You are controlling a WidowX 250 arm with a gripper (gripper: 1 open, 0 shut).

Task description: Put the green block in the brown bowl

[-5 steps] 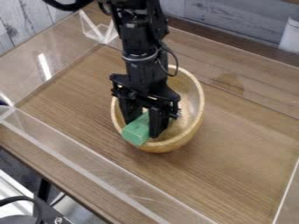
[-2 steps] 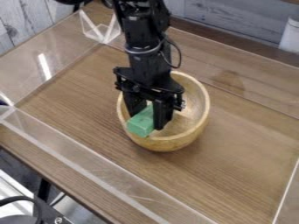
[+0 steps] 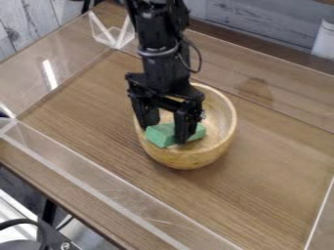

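A clear plastic wall (image 3: 144, 210) runs along the near edge of the wooden table (image 3: 78, 122). Further in, right of centre, sits the brown bowl (image 3: 209, 151), round and thick-walled. The green block (image 3: 166, 135) lies inside the bowl, toward its left side, its near-left end up at the rim. Directly over it hangs the black claw (image 3: 166, 119), pointing straight down, its two fingers (image 3: 143, 111) spread wide on either side of the block and reaching down inside the rim; the block looks free of them. The dark arm (image 3: 159, 34) rises toward the far edge.
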